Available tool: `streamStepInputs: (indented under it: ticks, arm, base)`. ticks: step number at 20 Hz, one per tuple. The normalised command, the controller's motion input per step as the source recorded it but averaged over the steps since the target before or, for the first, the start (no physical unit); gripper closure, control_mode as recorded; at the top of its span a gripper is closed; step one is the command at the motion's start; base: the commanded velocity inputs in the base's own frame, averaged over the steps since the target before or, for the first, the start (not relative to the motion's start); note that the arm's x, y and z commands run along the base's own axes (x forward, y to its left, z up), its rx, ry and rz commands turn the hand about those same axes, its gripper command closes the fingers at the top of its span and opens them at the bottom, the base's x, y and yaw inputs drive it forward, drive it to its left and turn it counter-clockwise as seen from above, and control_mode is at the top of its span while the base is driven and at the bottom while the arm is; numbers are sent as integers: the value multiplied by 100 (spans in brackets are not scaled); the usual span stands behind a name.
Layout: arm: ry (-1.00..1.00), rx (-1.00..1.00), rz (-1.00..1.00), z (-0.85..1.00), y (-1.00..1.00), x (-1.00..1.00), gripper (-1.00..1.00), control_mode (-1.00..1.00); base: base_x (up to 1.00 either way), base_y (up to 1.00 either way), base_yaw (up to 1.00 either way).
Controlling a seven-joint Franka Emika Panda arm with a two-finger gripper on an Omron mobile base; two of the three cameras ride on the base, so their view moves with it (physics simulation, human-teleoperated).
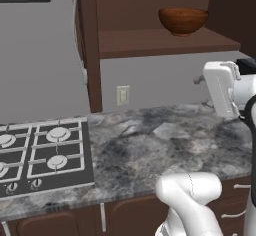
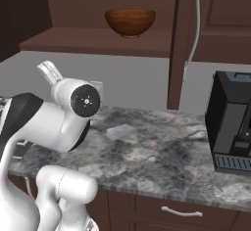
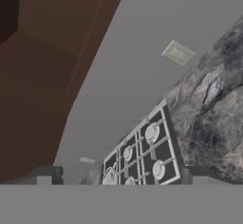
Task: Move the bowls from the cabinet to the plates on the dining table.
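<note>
Pincer (image 3: 118,178) released, jaws spread wide, holding nothing. Wooden bowl (image 1: 183,20) on cabinet shelf (image 1: 165,41): likely rigid, light, glossy and slippery; grip across rim wall.

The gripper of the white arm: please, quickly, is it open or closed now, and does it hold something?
Gripper: open, jaws spread wide, holding nothing; it faces the grey wall and the gas hob.

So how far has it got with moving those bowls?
Nothing looks finished here. The wooden bowl still sits on the open cabinet's shelf. The gripper is open and empty, pointing toward the hob. Grasping the bowl and carrying it to the table remains.
</note>
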Motion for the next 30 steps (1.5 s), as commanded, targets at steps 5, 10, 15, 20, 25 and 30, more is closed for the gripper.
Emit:
streamStepInputs:
  ticks: [5,10,15,20,25,30]
  arm:
    - [-3,-6,-7,48,6,2,-100,-100]
    - [-8,-9,-10,47,29,14,-100,-100]
    - [-5,-1,-22,28,3,0,-100,-100]
    - [0,0,-25,7,0,0,-100,-100]
    - [1,1,-21,0,-16,0,-100,-100]
    - [-2,6,-11,0,-35,7,-100,-100]
  base:
    - [0,0,0]
    - [0,0,0]
    - [0,0,0]
    - [0,0,0]
    - [0,0,0]
    - [0,0,0]
